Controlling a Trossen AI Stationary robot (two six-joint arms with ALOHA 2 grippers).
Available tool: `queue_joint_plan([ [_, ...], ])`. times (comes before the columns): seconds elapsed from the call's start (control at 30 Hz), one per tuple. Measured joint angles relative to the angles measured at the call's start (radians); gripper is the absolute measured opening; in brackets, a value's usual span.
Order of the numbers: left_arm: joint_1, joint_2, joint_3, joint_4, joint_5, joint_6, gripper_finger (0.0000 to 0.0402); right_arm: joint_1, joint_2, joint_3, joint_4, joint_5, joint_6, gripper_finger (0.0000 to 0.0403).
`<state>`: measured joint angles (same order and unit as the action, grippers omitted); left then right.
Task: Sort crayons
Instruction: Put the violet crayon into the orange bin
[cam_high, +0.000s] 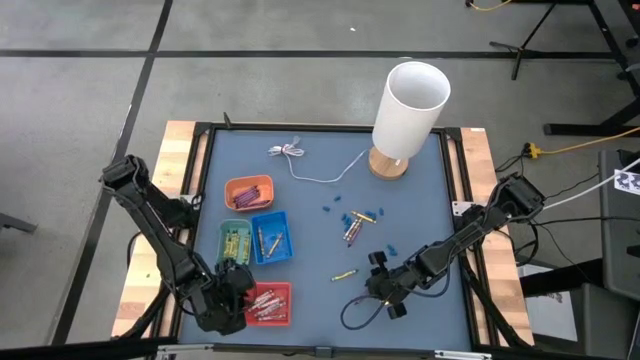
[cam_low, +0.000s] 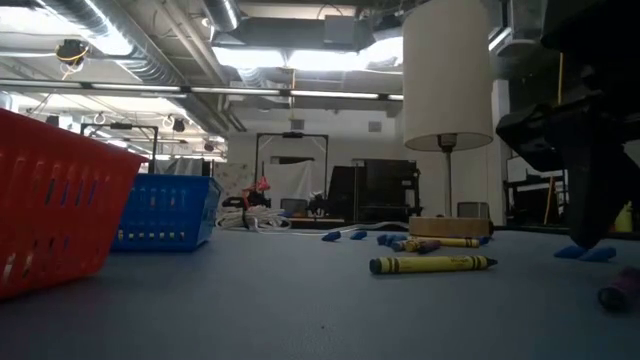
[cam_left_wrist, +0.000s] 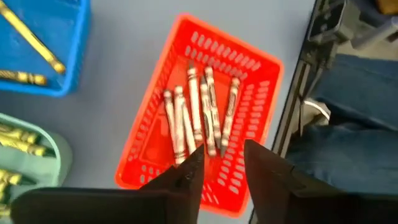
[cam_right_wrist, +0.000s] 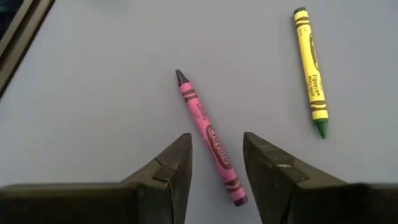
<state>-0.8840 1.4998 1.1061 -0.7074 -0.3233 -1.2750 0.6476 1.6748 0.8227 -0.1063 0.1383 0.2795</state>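
In the left wrist view my left gripper (cam_left_wrist: 222, 169) is open above the red basket (cam_left_wrist: 255, 93), where several whitish-pink crayons (cam_left_wrist: 198, 115) lie side by side on the bottom. Nothing sits between its fingers. My right gripper (cam_right_wrist: 217, 158) is open low over the blue mat. Its fingers stand on either side of the near end of a pink crayon (cam_right_wrist: 208, 134) that lies flat on the mat. A yellow crayon (cam_right_wrist: 311, 71) lies beside it. More crayons (cam_high: 352, 228) lie mid-table. In the high view the left gripper (cam_high: 238, 290) is at the front left and the right gripper (cam_high: 385, 285) at the front right.
A green tray (cam_high: 234, 241), a blue tray (cam_high: 270, 238) and an orange tray (cam_high: 248, 192) with crayons stand behind the red basket (cam_high: 268, 303). A white lamp (cam_high: 405, 110) and a thin white cable (cam_high: 300, 158) are at the back. Small blue bits (cam_high: 340, 208) lie mid-table.
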Motion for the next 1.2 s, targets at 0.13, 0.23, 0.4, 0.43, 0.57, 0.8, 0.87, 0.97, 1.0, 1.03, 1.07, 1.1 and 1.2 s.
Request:
queue_joint_plan([
  [0.13, 0.002, 0.0, 0.0, 0.0, -0.063, 0.001, 0.0107, 0.0, 0.016, 0.0, -0.014, 0.0, 0.0, 0.0143],
  [0.23, 0.002, 0.0, 0.0, 0.0, -0.106, 0.002, 0.0107, 0.0, 0.041, 0.0, -0.027, 0.003, -0.004, 0.0143],
  [0.4, 0.008, 0.0, 0.0, 0.004, -0.146, 0.003, 0.0106, 0.001, 0.075, 0.004, -0.016, 0.006, -0.007, 0.0143],
  [0.43, 0.009, 0.0, 0.0, 0.005, -0.159, 0.003, 0.0106, 0.001, 0.079, 0.004, -0.016, 0.012, -0.008, 0.0142],
  [0.57, 0.015, 0.0, 0.0, 0.005, -0.234, 0.01, 0.0106, 0.002, 0.081, 0.003, -0.012, 0.019, -0.037, 0.0122],
  [0.8, 0.048, 0.0, 0.0, 0.028, -0.363, 0.103, 0.0106, 0.002, 0.083, 0.003, -0.003, 0.02, -0.051, 0.0045],
  [0.87, 0.065, 0.0, 0.0, 0.045, -0.402, 0.122, 0.0106, 0.002, 0.084, 0.002, 0.0, 0.023, -0.051, 0.0027],
  [0.97, 0.094, 0.0, 0.0, 0.083, -0.435, 0.187, 0.0106, 0.001, 0.084, 0.002, 0.007, 0.027, -0.051, 0.0012],
  [1.0, 0.104, 0.0, 0.0, 0.098, -0.438, 0.214, 0.0106, 0.001, 0.083, 0.006, 0.005, 0.028, -0.051, 0.001],
  [1.03, 0.114, 0.0, 0.0, 0.112, -0.441, 0.241, 0.0106, 0.001, 0.082, 0.011, 0.003, 0.031, -0.051, 0.001],
  [1.07, 0.124, 0.0, 0.0, 0.128, -0.443, 0.27, 0.0106, 0.001, 0.083, 0.017, 0.001, 0.035, -0.051, 0.0011],
  [1.1, 0.135, 0.0, 0.0, 0.145, -0.444, 0.3, 0.0106, 0.001, 0.084, 0.024, -0.002, 0.038, -0.051, 0.0014],
  [1.2, 0.165, 0.0, 0.0, 0.199, -0.444, 0.403, 0.0105, -0.002, 0.09, 0.053, -0.002, 0.088, -0.053, 0.0026],
])
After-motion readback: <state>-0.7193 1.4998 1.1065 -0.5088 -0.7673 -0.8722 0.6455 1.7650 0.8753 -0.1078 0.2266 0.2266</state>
